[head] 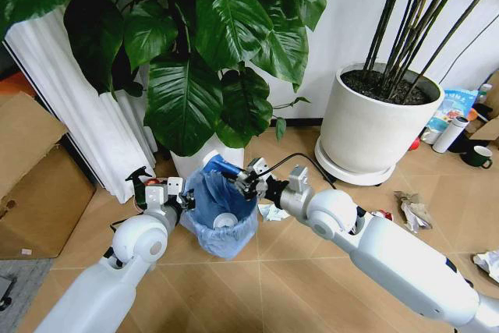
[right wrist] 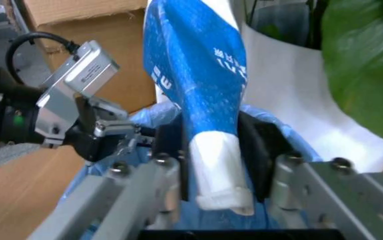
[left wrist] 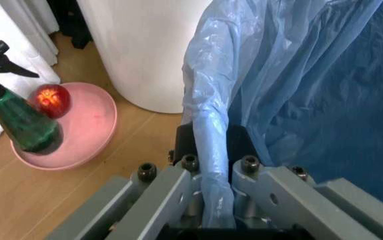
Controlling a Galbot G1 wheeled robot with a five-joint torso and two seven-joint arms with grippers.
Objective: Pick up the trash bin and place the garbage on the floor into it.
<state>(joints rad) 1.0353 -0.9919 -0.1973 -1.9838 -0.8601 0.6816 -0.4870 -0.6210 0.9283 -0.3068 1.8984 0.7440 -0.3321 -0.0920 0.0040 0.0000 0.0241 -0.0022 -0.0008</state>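
Note:
The trash bin (head: 222, 228), lined with a crinkly light-blue bag (left wrist: 291, 75), stands on the floor (head: 281, 271) in front of me. My left gripper (head: 185, 199) (left wrist: 213, 145) is shut on the bin's rim at its left side. Over the bin's opening, my right gripper (head: 242, 177) (right wrist: 211, 150) is opening around a crushed blue-white cup (head: 222, 166) (right wrist: 195, 85). A white disc (head: 224, 221) lies inside the bin. Crumpled white paper (head: 273, 212) lies just right of the bin. A red can (head: 382, 214), foil bits (head: 413, 212) and more paper (head: 487, 263) lie farther right.
A white plant pot (head: 207, 154) with big leaves stands right behind the bin, and a larger pot (head: 374, 130) is at back right. A pink dish (left wrist: 91, 130) with an apple and a spray bottle (left wrist: 18, 117) sits left of the bin. A cardboard box (head: 35, 177) is at far left, a bottle (head: 451, 134) and mug (head: 477, 157) at far right.

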